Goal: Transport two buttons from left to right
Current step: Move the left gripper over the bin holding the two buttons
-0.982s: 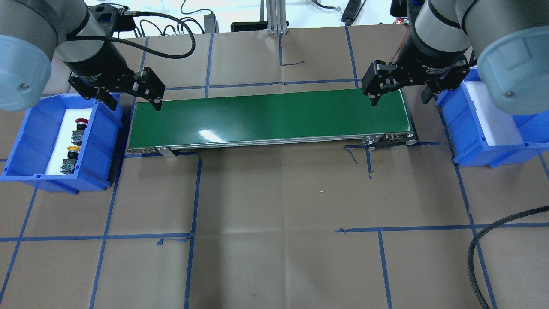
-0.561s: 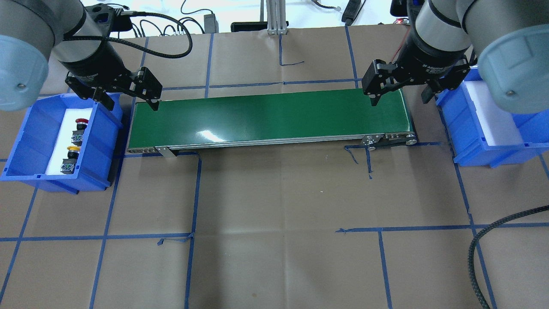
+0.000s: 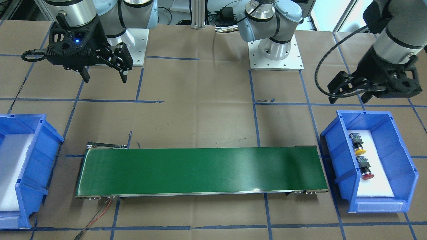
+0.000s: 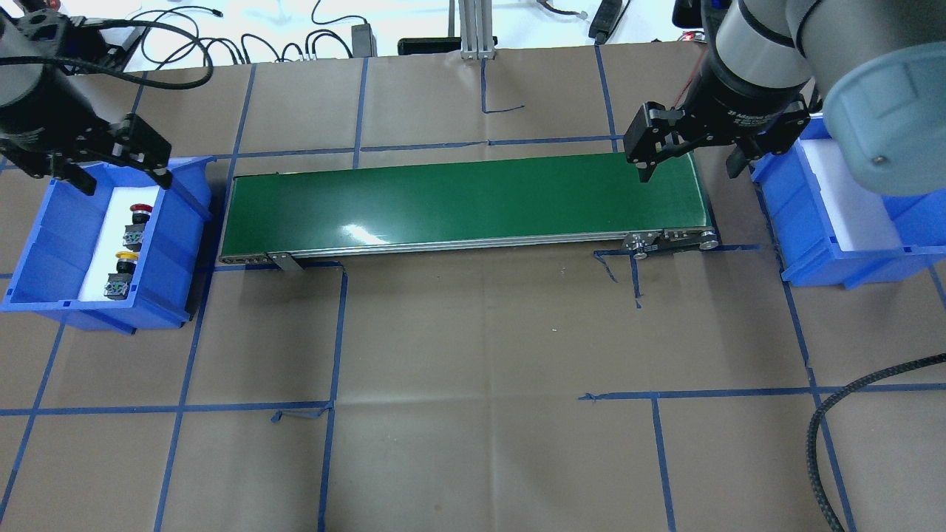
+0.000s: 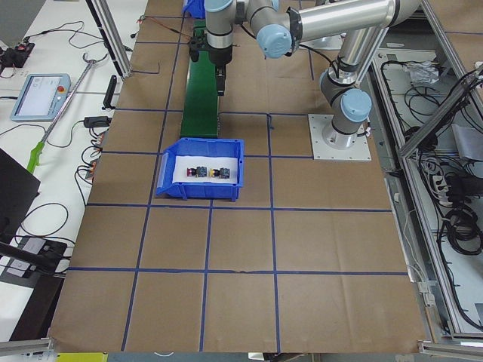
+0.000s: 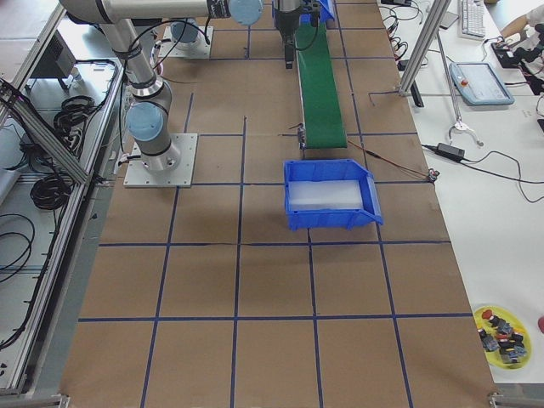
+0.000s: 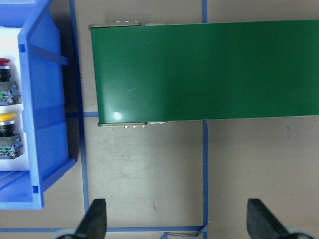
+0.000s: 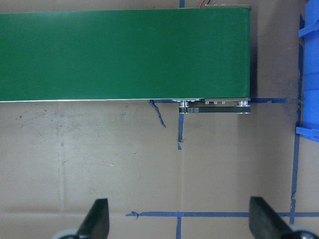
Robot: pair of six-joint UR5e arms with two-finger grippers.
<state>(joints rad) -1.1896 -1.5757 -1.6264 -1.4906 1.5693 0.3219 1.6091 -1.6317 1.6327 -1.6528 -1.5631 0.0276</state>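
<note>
black fingers of the left gripper (image 4: 127, 181) are spread wide and nothing is held; it hangs over the blue left bin (image 4: 177, 244). the yellow-capped button lies just below it, with the red-capped button next beyond. both are laid on white foam (image 4: 102, 255), long axes along the bin, caps pointing away from the robot. this arm is judged by far the nearer. bin walls close in on either side; open room is left above. the right gripper (image 4: 689, 176), also wide and empty, is held over the end of the green conveyor belt (image 4: 465, 199), beside the right bin (image 4: 813, 262).
</note>
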